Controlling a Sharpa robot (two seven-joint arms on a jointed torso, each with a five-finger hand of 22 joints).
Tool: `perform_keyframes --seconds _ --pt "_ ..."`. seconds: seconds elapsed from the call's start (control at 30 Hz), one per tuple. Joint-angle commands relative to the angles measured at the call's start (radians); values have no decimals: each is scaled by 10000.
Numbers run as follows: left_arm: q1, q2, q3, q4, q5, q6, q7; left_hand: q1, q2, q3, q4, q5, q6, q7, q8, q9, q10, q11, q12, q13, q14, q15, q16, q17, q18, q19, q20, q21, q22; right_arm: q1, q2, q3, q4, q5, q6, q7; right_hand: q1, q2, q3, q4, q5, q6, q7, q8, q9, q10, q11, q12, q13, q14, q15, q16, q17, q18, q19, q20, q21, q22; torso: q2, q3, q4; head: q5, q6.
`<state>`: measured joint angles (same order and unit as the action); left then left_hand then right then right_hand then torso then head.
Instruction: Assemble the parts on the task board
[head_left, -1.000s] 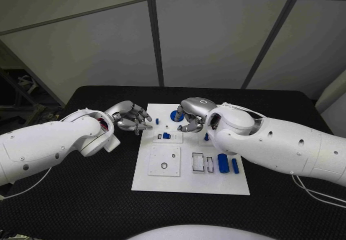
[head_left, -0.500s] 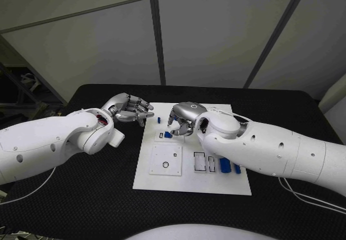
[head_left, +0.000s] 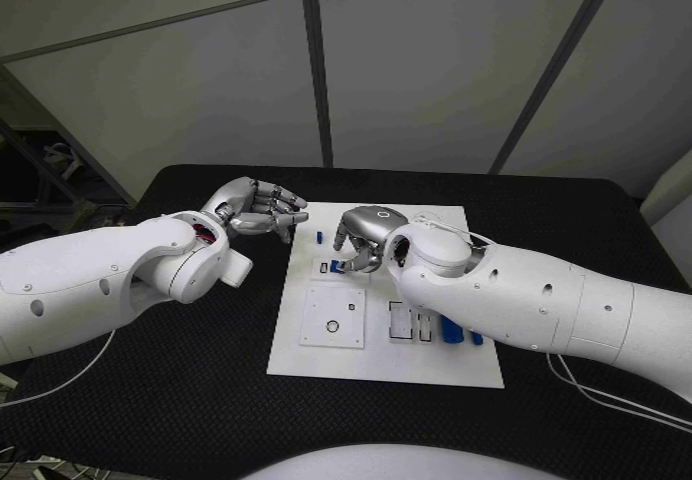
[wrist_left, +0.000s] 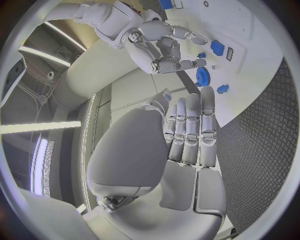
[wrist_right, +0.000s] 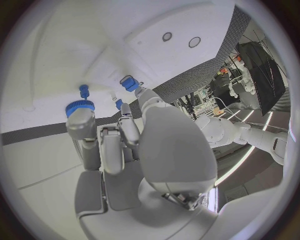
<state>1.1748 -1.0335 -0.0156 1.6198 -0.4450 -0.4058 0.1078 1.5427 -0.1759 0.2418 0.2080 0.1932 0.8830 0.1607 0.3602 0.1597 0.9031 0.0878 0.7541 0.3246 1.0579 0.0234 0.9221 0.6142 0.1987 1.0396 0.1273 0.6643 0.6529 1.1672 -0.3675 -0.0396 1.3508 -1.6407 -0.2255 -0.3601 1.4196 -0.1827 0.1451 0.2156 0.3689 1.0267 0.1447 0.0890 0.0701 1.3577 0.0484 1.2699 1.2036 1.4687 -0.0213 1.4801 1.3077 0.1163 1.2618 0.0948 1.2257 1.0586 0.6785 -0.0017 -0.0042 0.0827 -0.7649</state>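
The white task board lies mid-table. My left hand hangs off the board's far-left corner with loosely curled fingers and nothing in it. My right hand is bent down over the board's far middle. Beside its fingertips are a blue gear, a blue peg and a blue block. The block and the peg also show on the board. A tiny blue piece sits right at a fingertip; whether it is pinched I cannot tell.
A raised white square plate with a round hole and two narrow slots lie on the board's near half. Two blue bars rest by my right forearm. Black table surrounds the board.
My left hand has shifted a little at the board's left edge and its fingers have stayed loosely curled. My right hand has shifted left and nearer, now covering the gear.
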Motion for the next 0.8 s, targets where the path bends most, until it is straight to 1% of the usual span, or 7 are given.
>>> perform_keyframes --seconds 0.03,0.07,0.17,0.4,0.47,0.63,0.8 --pt "26 -3 9 38 267 -150 288 -45 -89 84 -2 21 58 0 -51 -26 76 9 -59 -32 -15 -8 67 -23 -178 -54 -34 29 17 -49 68 -13 -23 108 154 -20 -108 4 -55 71 -60 -66 -28 -57 18 -2 73 45 23 796 64 42 1745 -76 -101 -7 25 18 -2 1 -5 11 -28" --pt "29 -3 9 40 277 -151 290 -59 -102 111 -7 21 54 5 -55 -42 70 14 -60 -50 -17 -5 70 -35 -178 -57 -32 30 22 -64 83 -16 -31 112 169 -19 -130 6 -74 79 -96 -68 -28 -58 20 -4 74 48 32 795 66 43 1744 -76 -107 -3 31 26 -9 3 -18 14 -38" --pt "37 -4 9 43 294 -155 288 -61 -105 117 -8 20 54 6 -56 -45 69 15 -61 -54 -18 -5 70 -37 -178 -57 -32 30 23 -97 121 -22 -61 120 214 -17 -172 14 -112 94 -176 -70 -28 -58 25 -12 77 51 46 789 71 43 1738 -73 -126 4 37 34 -9 2 -24 25 -36" --pt "53 3 9 30 307 -151 267 -95 -128 165 -13 17 48 16 -64 -74 61 23 -60 -87 -23 3 77 -60 -180 -65 -27 30 30 -133 179 -28 -139 125 336 -50 -226 40 -148 121 -228 -50 -32 -46 34 14 77 99 115 795 74 82 1773 -78 -123 10 66 76 -6 1 -25 38 -51" --pt "57 7 9 24 308 -152 261 -96 -129 167 -14 17 48 16 -64 -75 61 24 -60 -88 -23 3 77 -60 -180 -65 -27 30 31 -145 208 -30 -192 126 352 -71 -226 40 -148 121 -228 -50 -32 -46 34 14 77 99 115 795 74 82 1773 -78 -123 10 66 76 -6 1 -16 29 -49" --pt "63 17 8 16 309 -125 236 -121 -153 209 -23 16 38 27 -73 -102 50 33 -58 -117 -27 9 85 -79 -181 -70 -23 30 38 -172 259 -32 -284 110 281 -155 -237 47 -155 126 -238 -42 -33 -42 37 12 76 98 117 795 75 85 1775 -76 -131 11 64 72 -9 6 -10 39 -62" --pt "75 10 8 3 310 -99 196 -142 -166 235 -27 14 29 36 -79 -119 42 40 -56 -136 -31 15 89 -92 -182 -74 -19 30 42 -182 329 -33 -388 80 261 -198 -235 57 -155 125 -244 -42 -33 -41 38 9 76 96 117 794 75 84 1773 -75 -137 12 61 68 1 -1 -26 54 -62"
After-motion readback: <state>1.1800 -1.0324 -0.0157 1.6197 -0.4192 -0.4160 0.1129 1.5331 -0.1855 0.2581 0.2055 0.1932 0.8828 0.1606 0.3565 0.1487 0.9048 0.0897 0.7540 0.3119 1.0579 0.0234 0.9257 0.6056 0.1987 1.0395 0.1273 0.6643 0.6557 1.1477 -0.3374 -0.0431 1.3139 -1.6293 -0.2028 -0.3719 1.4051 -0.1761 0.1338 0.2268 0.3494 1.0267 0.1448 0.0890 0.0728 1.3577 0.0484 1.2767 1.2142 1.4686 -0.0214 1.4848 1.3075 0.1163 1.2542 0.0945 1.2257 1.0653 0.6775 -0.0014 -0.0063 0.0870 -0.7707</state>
